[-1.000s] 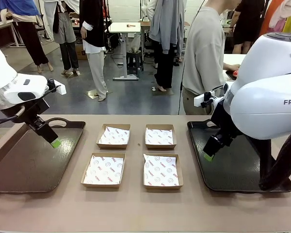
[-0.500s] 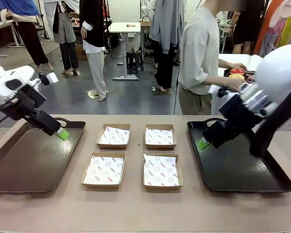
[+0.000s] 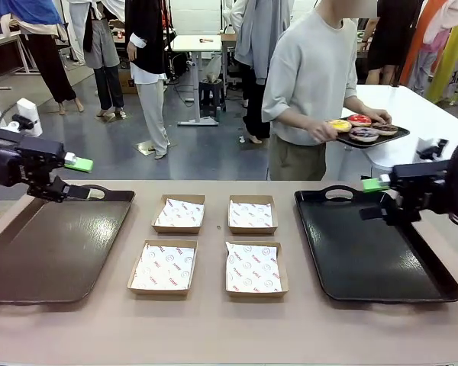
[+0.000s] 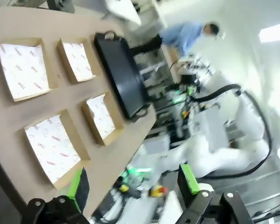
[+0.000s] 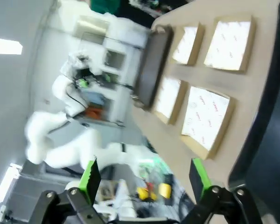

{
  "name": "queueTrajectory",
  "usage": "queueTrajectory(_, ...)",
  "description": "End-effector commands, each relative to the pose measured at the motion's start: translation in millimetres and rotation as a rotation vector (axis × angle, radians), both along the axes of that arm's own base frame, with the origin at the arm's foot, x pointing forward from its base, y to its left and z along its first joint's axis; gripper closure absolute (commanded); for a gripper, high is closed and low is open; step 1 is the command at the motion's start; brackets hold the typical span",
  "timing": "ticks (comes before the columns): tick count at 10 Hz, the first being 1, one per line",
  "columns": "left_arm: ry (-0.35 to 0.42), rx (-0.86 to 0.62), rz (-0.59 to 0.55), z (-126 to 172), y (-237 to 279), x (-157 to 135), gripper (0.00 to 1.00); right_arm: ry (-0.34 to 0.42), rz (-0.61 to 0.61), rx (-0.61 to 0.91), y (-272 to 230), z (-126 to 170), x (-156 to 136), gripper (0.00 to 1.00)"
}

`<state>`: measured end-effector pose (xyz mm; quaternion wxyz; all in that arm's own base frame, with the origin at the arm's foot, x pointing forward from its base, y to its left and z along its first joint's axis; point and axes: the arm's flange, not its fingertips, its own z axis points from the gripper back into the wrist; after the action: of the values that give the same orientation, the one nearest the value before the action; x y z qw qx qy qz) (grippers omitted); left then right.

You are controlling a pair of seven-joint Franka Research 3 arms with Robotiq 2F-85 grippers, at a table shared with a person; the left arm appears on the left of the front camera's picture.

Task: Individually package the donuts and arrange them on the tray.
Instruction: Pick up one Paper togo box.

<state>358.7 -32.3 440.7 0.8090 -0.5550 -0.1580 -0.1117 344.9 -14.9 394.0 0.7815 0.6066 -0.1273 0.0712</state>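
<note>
Front view: left pincer [image 3: 79,178] and right pincer [image 3: 372,199] gape open, empty; red print on box liners [image 3: 252,268] unreadable; donuts [image 3: 359,126] upper right.

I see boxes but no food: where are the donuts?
Front view, far right: the donuts sit on a small tray held by the person, beyond the table, behind the right black tray.

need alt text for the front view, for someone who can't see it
A person at the table's far side holds a small tray of iced donuts. On the table, four paper-lined boxes sit in a square between a left tray and a right tray. The left tool and right tool hover open at either side.
</note>
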Motion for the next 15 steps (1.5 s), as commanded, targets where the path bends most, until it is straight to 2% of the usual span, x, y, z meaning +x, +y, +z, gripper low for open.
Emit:
queueTrajectory(1,0.078,-0.016,0.028,-24,23,-6,0.00,0.044,-0.042,0.023,-22,-36,-27,0.00)
queueTrajectory(4,0.119,-0.045,0.052,-29,71,-31,0.00,0.062,-0.067,0.003,-51,-37,-59,0.00)
queueTrajectory(6,0.112,-0.056,0.094,-26,96,-44,0.00,0.051,-0.099,0.002,-64,-33,-72,0.00)
queueTrajectory(11,0.156,-0.047,0.170,-36,143,-62,0.00,0.042,-0.173,-0.033,-82,-17,-99,0.00)
queueTrajectory(12,0.150,-0.036,0.153,-33,146,-64,0.00,0.039,-0.159,-0.012,-113,-18,-52,0.00)
queueTrajectory(13,0.165,-0.055,0.187,-28,148,-47,0.00,0.039,-0.159,-0.012,-113,-18,-52,0.00)
queueTrajectory(15,0.165,-0.055,0.187,-28,148,-47,0.00,0.039,-0.159,-0.012,-113,-18,-52,0.00)
